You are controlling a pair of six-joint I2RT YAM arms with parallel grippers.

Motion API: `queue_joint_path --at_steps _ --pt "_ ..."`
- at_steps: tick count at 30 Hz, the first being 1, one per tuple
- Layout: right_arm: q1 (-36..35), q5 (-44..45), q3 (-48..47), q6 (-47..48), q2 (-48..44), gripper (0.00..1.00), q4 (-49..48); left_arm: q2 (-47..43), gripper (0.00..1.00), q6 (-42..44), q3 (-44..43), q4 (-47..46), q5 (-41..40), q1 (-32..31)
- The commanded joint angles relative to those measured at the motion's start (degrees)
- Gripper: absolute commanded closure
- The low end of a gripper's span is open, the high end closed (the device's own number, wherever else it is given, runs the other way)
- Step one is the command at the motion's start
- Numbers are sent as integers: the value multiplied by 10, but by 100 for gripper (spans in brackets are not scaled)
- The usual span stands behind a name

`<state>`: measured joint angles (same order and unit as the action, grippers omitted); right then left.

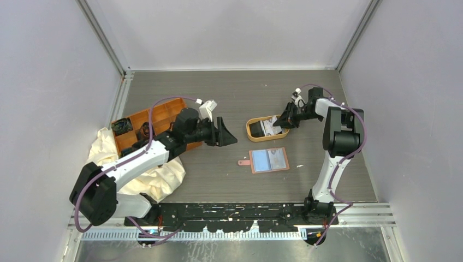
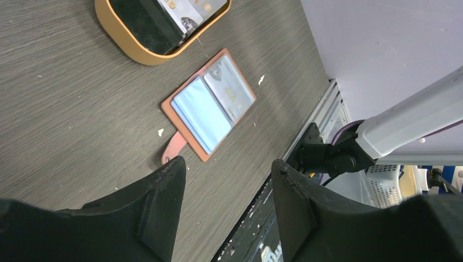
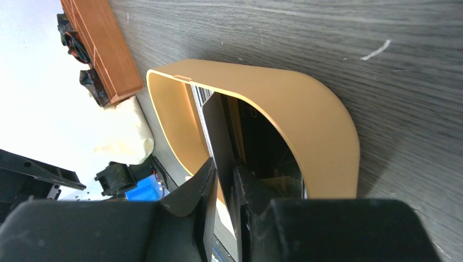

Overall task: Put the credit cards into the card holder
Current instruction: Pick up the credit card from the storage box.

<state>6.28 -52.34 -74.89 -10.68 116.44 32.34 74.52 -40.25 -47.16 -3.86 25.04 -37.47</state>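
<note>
R jaws pinch one dark card [image 3: 218,128] edge-on in tan tray [image 3: 306,120] (L jaws wide, empty): lift straight, clear rim, then to card holder [image 1: 268,160] at tray's 6 o'clock.

The pinkish-brown card holder [image 1: 269,160] lies open and flat near the tan tray [image 1: 261,140] holding the credit cards [image 1: 267,127].

No word, number or brand is legible anywhere. In the card holder [image 2: 208,106], the pocket farther from its snap tab shows faint pale marks, too blurred to read. Just beyond the holder, the credit cards [image 2: 191,10] in the oval tray [image 2: 131,52] bear small gold patches and a dark emblem, all unreadable.
</note>
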Motion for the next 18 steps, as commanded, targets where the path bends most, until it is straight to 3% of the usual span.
queue_joint_path --at_steps 1,6,11,14,18 --pt "5 -6 -5 1 -44 79 -2 -3 41 7 0 -31 5 3" --pt "5 0 -4 3 -47 81 -2 0 42 -4 13 -50 14 3" --pt "5 29 -2 14 -59 92 -1 6 42 -22 26 -82 30 3" --pt "6 38 -1 24 -77 98 0 8 43 -53 43 -134 48 3" --pt "10 40 3 40 -119 99 2 23 44 -105 75 -238 72 1"
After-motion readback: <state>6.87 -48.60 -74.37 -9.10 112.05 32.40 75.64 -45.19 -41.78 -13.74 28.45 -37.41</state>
